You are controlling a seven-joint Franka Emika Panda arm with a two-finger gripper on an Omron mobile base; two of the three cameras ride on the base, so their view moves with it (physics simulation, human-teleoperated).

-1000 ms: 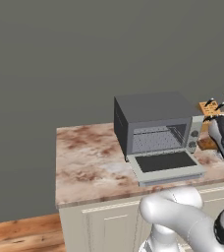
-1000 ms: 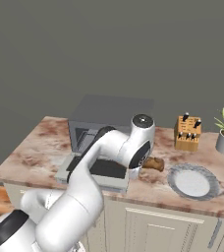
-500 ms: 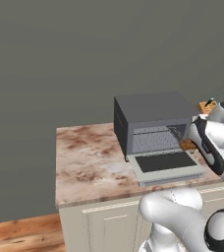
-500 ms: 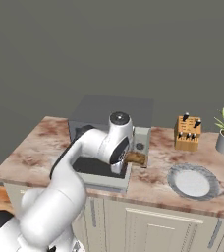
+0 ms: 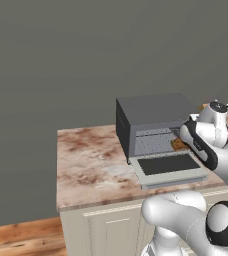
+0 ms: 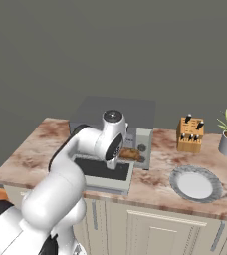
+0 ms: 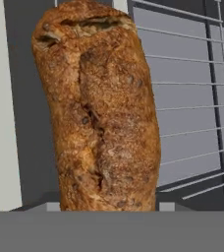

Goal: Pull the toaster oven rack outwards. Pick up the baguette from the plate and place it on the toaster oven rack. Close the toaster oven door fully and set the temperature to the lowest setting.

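Bread, a small crusty brown baguette (image 7: 101,106), we hold in our end effector (image 6: 121,155) in front of the silver wire rack (image 7: 192,98).

text: none legible | labels: none | brands: none | numbers: none

Rough, crusty baguette (image 7: 101,113); thin shiny metal wire rack (image 7: 192,98); matt grey toaster oven (image 5: 153,112).

Flat, even rendered light covers the kitchen, with no glare and only a faint soft shadow under the toaster oven (image 5: 153,122). Both base views are sharp to the edges. The hand view looks slightly soft and blocky, perhaps from enlargement.
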